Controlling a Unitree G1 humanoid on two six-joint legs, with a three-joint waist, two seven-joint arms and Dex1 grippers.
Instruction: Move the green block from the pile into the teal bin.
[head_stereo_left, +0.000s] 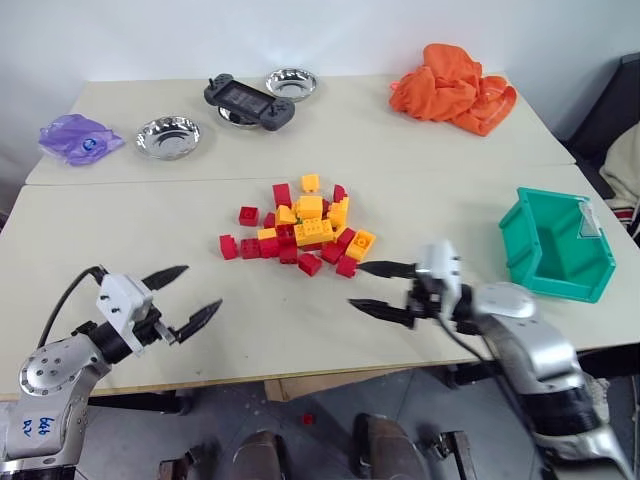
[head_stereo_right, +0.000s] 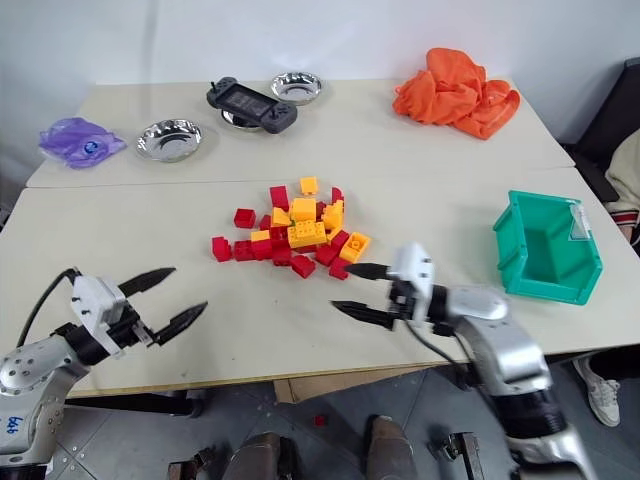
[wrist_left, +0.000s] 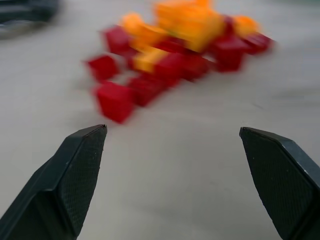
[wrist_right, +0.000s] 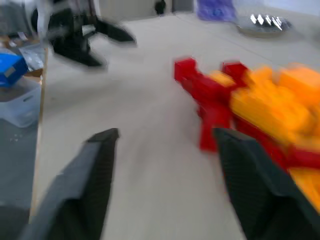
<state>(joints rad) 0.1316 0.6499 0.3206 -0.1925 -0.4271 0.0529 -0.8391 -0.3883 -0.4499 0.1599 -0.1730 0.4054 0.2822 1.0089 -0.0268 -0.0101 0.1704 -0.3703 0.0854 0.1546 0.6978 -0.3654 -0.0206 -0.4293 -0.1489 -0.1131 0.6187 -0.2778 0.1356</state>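
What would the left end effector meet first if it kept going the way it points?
Probably the pile: the open left end effector aims at its near red bricks, with bare table before them. Its height over the table is unclear.

red and yellow-orange pile (head_stereo_left: 300, 231) mid-table; empty teal bin (head_stereo_left: 556, 245) upright, well apart near the right edge.
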